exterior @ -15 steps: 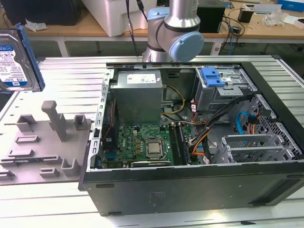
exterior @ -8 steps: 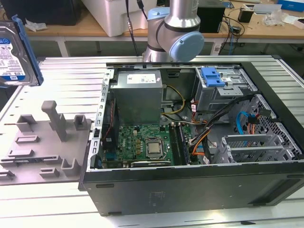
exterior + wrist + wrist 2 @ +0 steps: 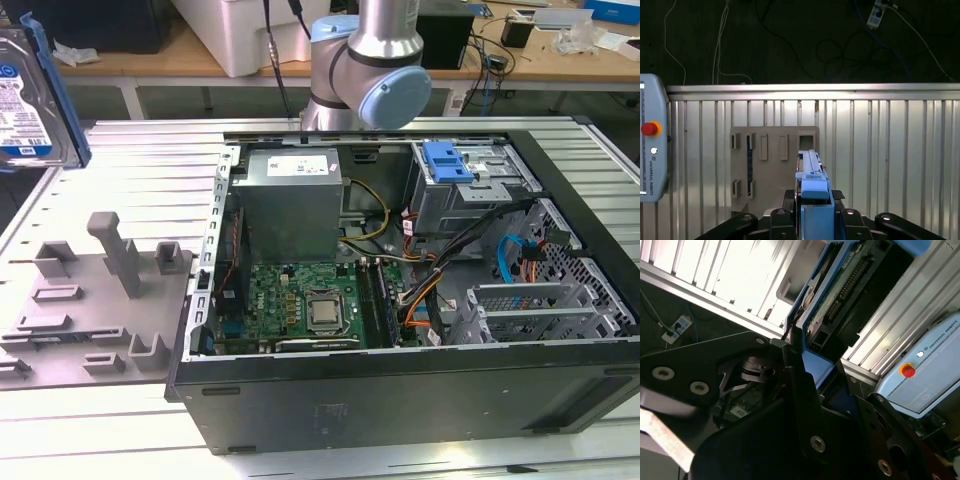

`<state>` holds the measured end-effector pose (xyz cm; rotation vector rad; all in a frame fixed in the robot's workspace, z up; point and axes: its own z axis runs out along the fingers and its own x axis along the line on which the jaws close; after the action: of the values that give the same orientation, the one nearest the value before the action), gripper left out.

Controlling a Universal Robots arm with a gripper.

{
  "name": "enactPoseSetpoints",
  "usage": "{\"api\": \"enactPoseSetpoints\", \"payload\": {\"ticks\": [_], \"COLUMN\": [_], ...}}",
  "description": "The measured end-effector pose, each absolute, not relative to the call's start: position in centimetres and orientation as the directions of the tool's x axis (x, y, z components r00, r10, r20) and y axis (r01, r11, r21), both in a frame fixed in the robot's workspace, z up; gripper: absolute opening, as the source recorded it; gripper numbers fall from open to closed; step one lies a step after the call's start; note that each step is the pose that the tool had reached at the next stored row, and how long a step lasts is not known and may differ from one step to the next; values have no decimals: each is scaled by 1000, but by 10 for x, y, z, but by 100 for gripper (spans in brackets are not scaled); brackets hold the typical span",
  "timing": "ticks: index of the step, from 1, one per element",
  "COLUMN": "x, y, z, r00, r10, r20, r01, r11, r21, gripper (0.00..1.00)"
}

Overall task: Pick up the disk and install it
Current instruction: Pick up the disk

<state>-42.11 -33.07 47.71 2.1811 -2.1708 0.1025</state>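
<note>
Silver arm (image 3: 372,55) with pale-blue joint caps; black gripper (image 3: 814,200) studded with silver screws.

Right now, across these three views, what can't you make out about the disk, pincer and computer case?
- The disk: cut off at the exterior view's left edge.
- Its label: hidden in the first wrist view, seen edge-on.
- The pincer: body cut off by the first wrist view's edge.
- Drive cage interior: exterior view, covered by its own top.

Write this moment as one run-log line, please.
gripper: shut on disk | disk: held above grey fixture tray | computer case: open
</note>
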Motion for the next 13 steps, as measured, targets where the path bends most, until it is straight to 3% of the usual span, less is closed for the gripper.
{"api": "enactPoseSetpoints", "payload": {"ticks": [13], "x": [-395], "y": [-345], "z": [491], "r00": [5], "r10": [-997], "r20": [75], "r01": [-1000], "r11": [-5], "r21": [-2], "gripper": [37]}}
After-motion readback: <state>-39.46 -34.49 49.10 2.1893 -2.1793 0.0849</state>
